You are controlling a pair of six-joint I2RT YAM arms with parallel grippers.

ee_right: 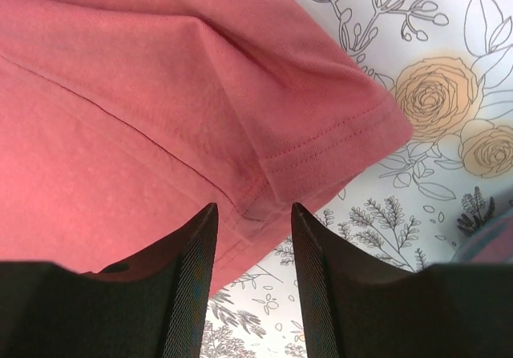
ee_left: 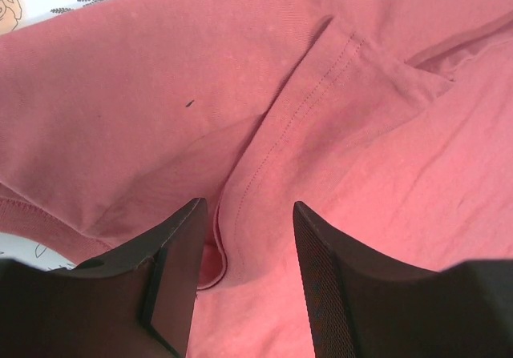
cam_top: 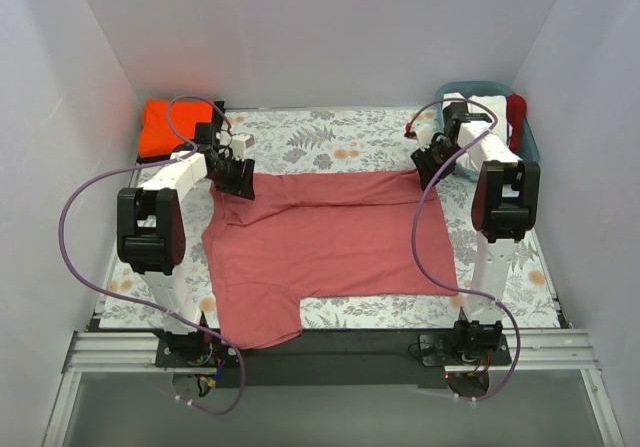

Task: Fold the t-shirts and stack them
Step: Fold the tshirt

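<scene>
Spread across surface [cam_top: 330,137]: rose-red t-shirt [cam_top: 330,242], far edge folded over. At its far-left fold, L end effector [ee_left: 247,214], approx half open, straddling a stitched hem, nothing clamped. At far-right bottom-hem corner, R end effector [ee_right: 254,210], half open w/ hem between, no grip. Folded in far-left corner: orange t-shirt [cam_top: 165,127].

Bright, even, diffuse light with faint shadows; close pincer fingers [ee_left: 172,278] slightly soft-focused in wrist views.

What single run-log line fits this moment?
rose-red t-shirt: far edge folded | left gripper: open above shirt | right gripper: open at shirt corner
</scene>
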